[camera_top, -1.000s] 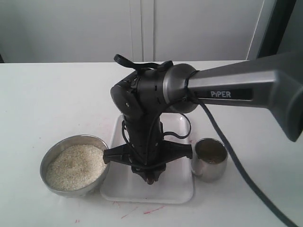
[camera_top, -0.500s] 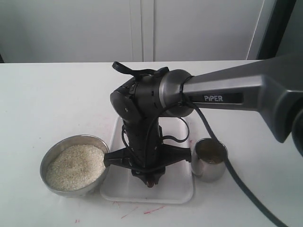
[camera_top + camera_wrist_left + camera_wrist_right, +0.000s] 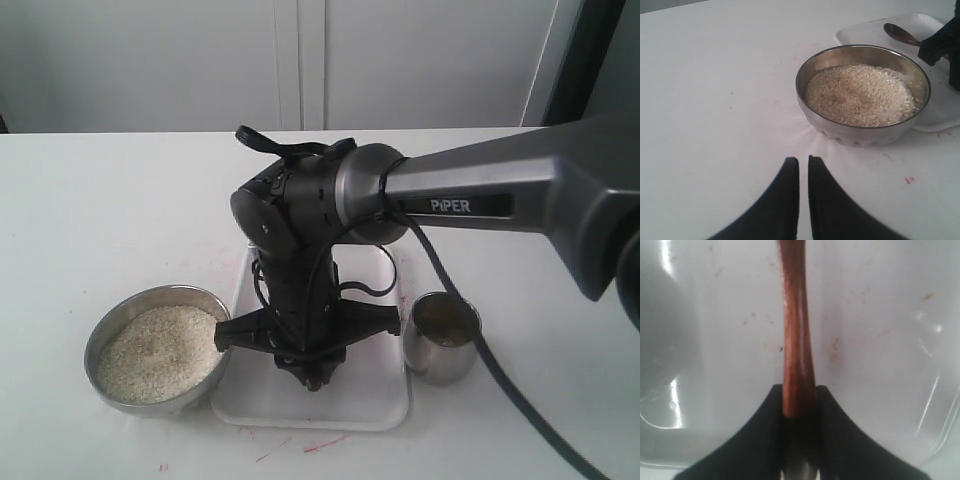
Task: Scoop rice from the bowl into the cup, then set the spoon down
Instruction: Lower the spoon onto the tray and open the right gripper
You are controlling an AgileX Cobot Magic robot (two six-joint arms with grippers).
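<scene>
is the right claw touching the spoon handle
Touching. The right wrist view shows the right claw closed on the spoon by its handle, pressed against both sides of it with no gap.

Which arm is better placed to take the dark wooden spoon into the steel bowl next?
Right. The right gripper is closed on the handle of the slender reddish-brown wooden spoon, over the white rectangular tray beside the round stainless-steel bowl of rice. The left gripper is slightly open and empty.
</scene>
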